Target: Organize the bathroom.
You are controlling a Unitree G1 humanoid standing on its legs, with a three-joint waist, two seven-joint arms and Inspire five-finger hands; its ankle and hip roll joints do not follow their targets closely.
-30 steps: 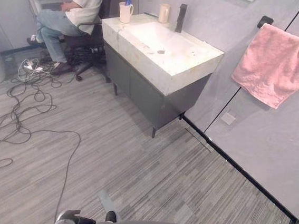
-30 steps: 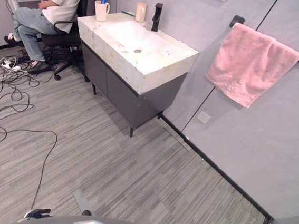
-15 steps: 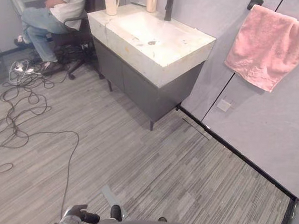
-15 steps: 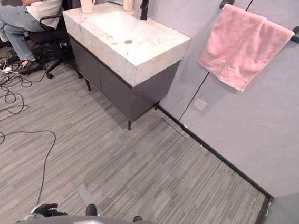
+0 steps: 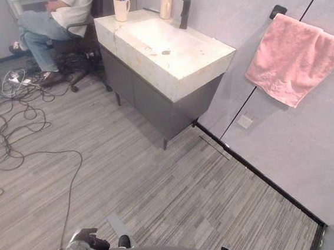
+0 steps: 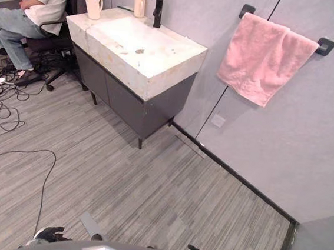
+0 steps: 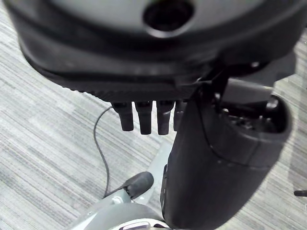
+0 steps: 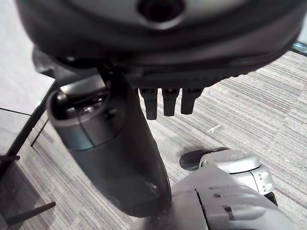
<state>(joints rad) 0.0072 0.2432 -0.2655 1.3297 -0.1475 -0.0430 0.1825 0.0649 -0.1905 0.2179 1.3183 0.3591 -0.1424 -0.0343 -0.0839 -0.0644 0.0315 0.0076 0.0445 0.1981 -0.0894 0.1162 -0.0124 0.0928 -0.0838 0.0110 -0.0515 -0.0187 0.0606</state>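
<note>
Standing well back from the sink, the robot has tidied nothing yet. The pink towel hangs crooked on its rail; cups sit at the sink's far edge. Left hand and right hand hang empty, fingers relaxed.

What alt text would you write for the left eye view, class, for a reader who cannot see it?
A white sink on a dark cabinet stands against a grey wall, with a pink towel hanging on a rail to its right. A cup, a faucet and a seated person lie beyond.
</note>
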